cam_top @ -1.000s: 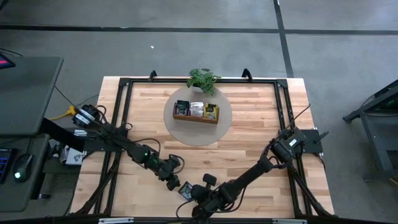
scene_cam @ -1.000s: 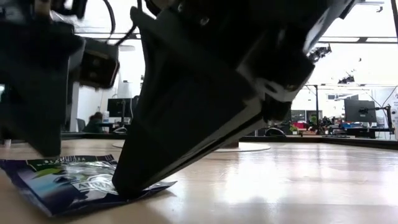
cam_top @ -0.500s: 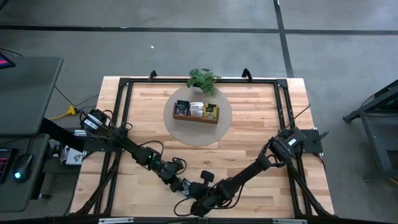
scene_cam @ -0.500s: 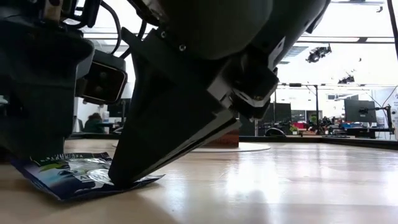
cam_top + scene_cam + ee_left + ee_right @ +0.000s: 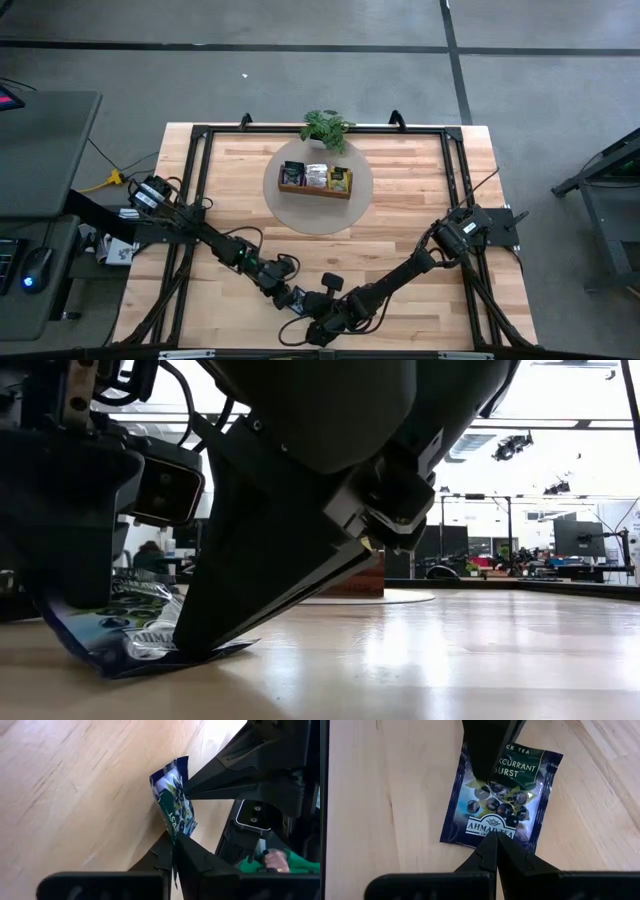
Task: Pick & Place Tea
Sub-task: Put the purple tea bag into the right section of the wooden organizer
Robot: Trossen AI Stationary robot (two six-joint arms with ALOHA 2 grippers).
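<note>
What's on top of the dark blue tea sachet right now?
The right gripper presses its shut tips on the dark blue tea sachet; the left gripper is shut on its far edge. Beneath: hidden.

You can read on the dark blue tea sachet (image 5: 502, 797): green band "…CURRANT BURST", partly covered above "…CK TEA" | lower edge brand "AHMAD TEA"

A dark blue tea sachet (image 5: 502, 800) printed with berries and a green label lies at the bench's (image 5: 420, 220) near edge. One edge is lifted. Three more sachets (image 5: 316, 177) stand in the tray.
</note>
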